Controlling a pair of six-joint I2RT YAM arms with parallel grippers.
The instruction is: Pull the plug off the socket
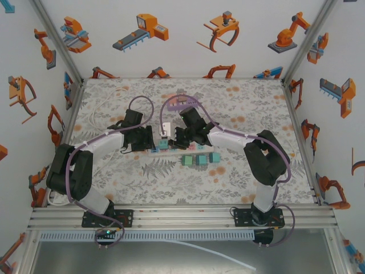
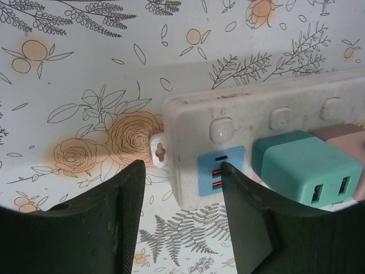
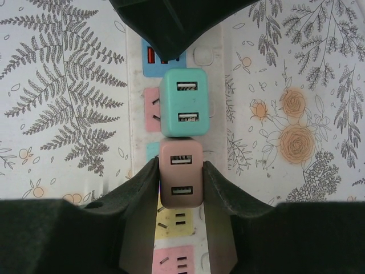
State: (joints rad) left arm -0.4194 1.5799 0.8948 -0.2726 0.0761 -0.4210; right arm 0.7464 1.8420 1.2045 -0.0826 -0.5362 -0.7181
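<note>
A white power strip (image 3: 214, 85) with coloured sockets lies mid-table (image 1: 165, 146). A pink plug (image 3: 181, 174) sits in it, and my right gripper (image 3: 181, 165) is shut on that plug's two sides. A teal plug (image 3: 182, 103) is plugged in just beyond it. My left gripper (image 2: 182, 168) straddles the strip's end (image 2: 239, 103). Its right finger (image 2: 251, 222) rests against the blue USB panel (image 2: 219, 171). Its left finger (image 2: 122, 222) stands apart from the strip with table showing in the gap. From above, the left gripper (image 1: 149, 142) and the right gripper (image 1: 183, 140) are apart over the strip.
Three loose teal plugs (image 1: 201, 159) lie on the floral table just in front of the strip. A white cable (image 1: 102, 105) loops at the back left. Printed walls close the table on three sides, and the arm bases stand at the near edge.
</note>
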